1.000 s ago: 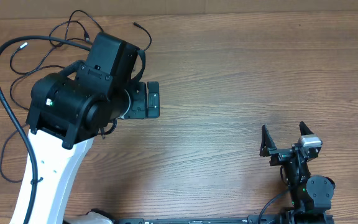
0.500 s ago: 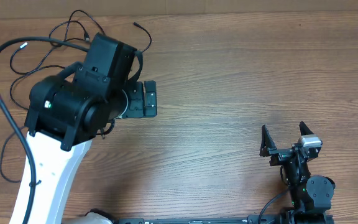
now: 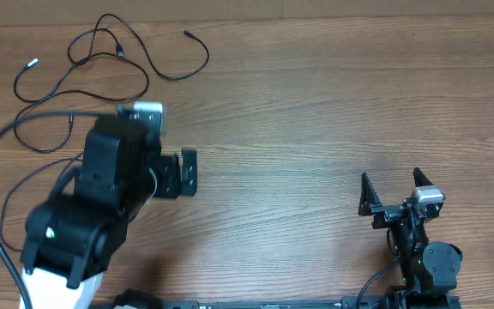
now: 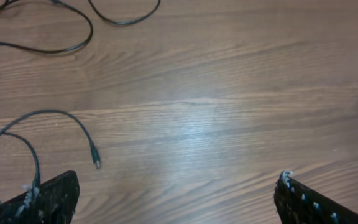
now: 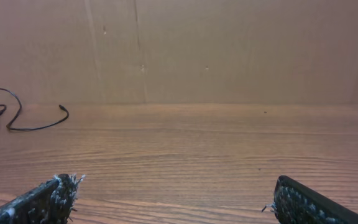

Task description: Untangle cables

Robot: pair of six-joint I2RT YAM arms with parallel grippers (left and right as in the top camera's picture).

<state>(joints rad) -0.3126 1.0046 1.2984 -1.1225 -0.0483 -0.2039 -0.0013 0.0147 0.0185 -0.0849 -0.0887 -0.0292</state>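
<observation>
Open table [image 3: 316, 112] stretches between the arms. The cables [image 3: 110, 51] sprawl in loose, thin black loops near the far-left edge, while the left gripper [image 3: 187, 172] and right gripper [image 3: 392, 184] gape wide — holding nothing.

My wooden table [image 3: 333, 112] carries the cables [image 3: 101, 54], loose black loops lying flat just beside its far edge, their silvery-white tip [image 3: 33, 63] likewise near that edge.

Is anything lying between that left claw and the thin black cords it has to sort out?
Nothing visible. Only bare wooden tabletop lies between the open left gripper and the thin black cables.
</observation>
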